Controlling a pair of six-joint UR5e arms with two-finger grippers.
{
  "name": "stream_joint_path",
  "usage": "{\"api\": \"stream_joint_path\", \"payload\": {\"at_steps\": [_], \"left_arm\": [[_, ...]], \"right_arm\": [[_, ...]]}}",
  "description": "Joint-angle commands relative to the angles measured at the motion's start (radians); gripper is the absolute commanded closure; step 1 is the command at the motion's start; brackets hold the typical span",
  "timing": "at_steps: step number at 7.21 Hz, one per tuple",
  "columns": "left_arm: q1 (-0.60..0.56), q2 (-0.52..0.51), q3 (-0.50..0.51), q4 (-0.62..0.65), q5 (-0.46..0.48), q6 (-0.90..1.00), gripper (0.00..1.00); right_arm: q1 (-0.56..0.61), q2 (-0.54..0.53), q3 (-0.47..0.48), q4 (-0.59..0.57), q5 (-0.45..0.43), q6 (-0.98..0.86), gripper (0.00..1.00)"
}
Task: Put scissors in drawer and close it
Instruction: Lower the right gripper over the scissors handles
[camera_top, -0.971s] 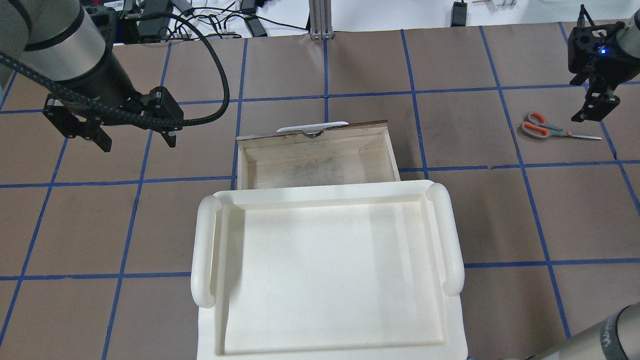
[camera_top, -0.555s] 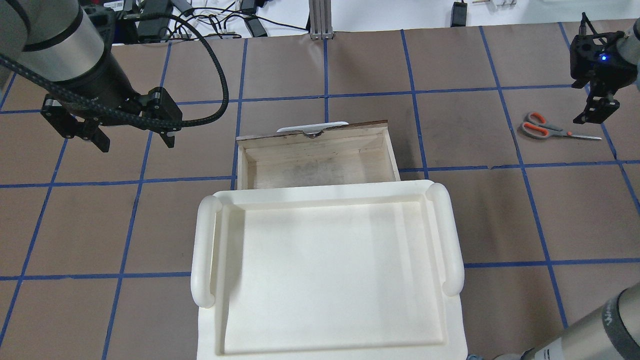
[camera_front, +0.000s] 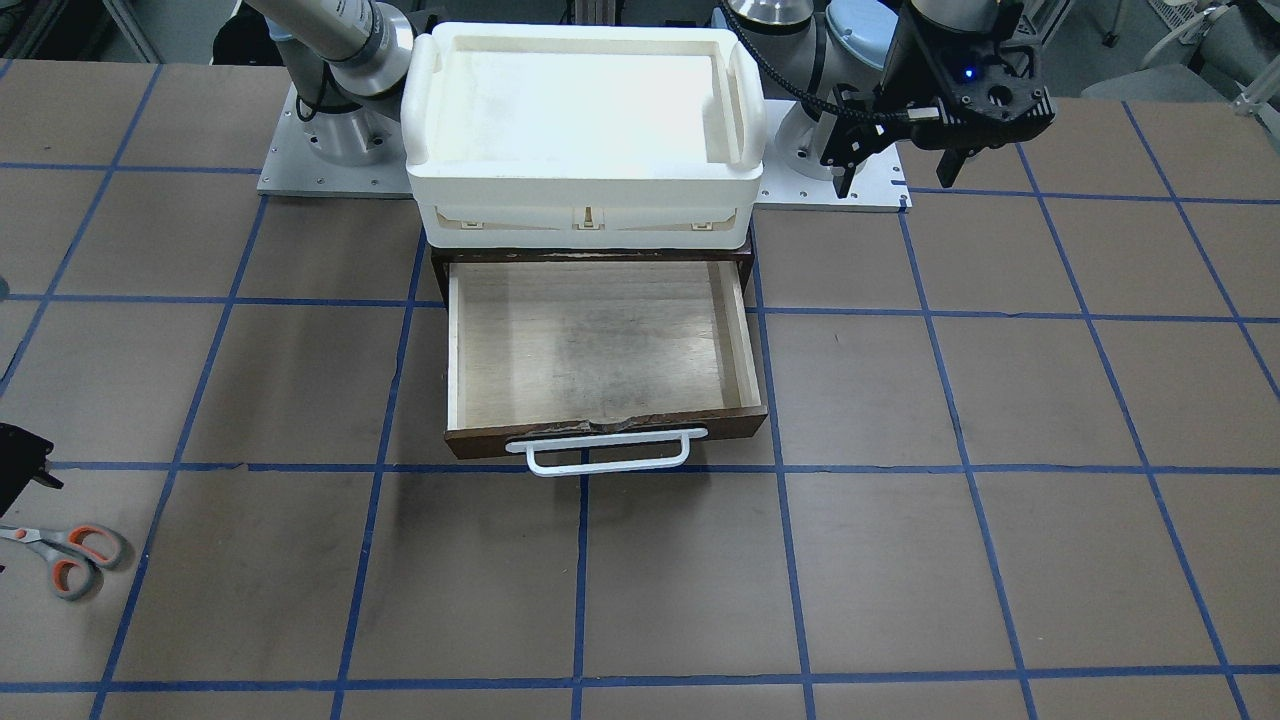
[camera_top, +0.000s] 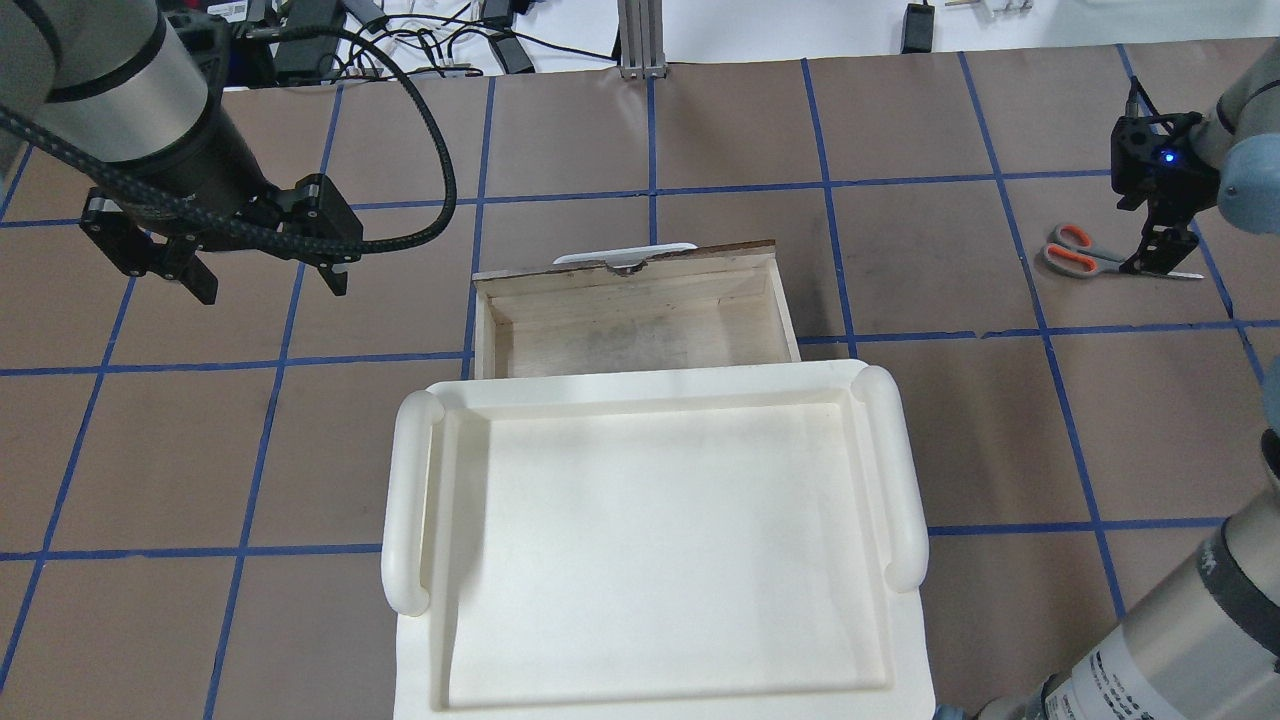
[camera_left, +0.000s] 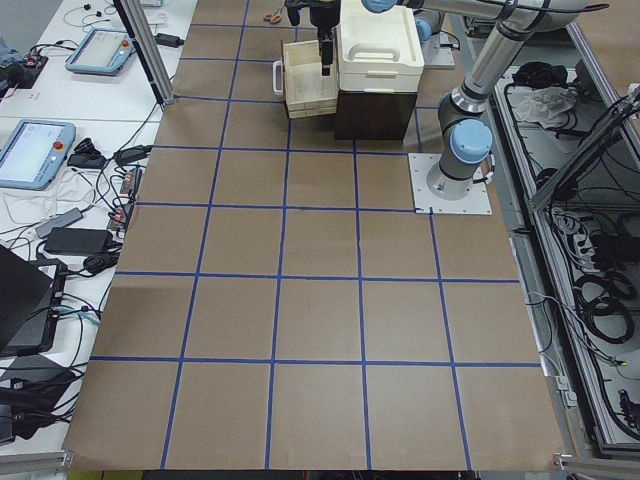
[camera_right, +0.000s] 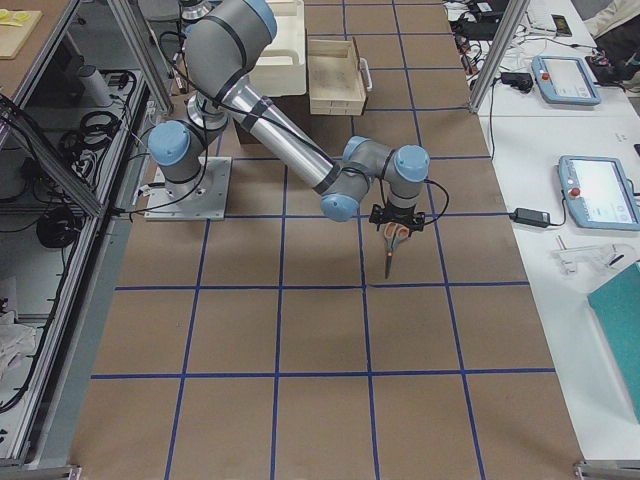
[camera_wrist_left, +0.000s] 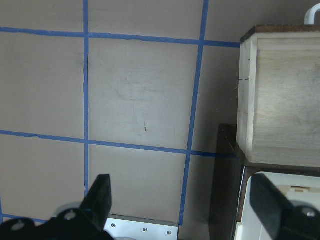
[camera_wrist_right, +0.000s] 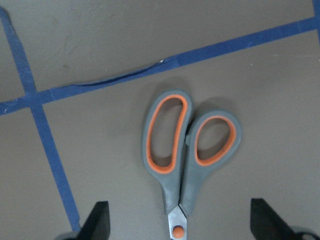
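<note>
The scissors (camera_top: 1072, 252) lie flat on the table at the far right, grey handles with orange lining, blades pointing right. They also show in the front view (camera_front: 68, 556) and the right wrist view (camera_wrist_right: 186, 150). My right gripper (camera_top: 1160, 252) is open and hangs just above them, a finger on each side of the orange pivot (camera_wrist_right: 176, 231). The drawer (camera_top: 640, 335) is pulled open and empty, with a white bar handle (camera_front: 600, 456). My left gripper (camera_top: 270, 284) is open and empty, left of the drawer.
A white tray-like bin (camera_top: 408, 500) sits on top of the dark cabinet, over the back part of the drawer (camera_front: 600, 350). Blue tape lines grid the brown table. Cables and devices lie beyond the far table edge.
My right gripper has moved left and down, from beside the blade tips to over the scissors' pivot. The left arm has hardly moved. The drawer and scissors have not moved.
</note>
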Motion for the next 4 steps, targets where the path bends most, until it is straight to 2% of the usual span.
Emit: {"api": "stream_joint_path", "payload": {"at_steps": [1,4], "left_arm": [[0.000,0.000,0.000,0.000,0.000,0.000,0.00],[0.000,0.000,0.000,0.000,0.000,0.000,0.00]], "right_arm": [[-0.001,0.053,-0.010,-0.010,0.004,-0.065,0.01],[-0.002,0.065,-0.010,-0.034,-0.005,-0.085,0.06]]}}
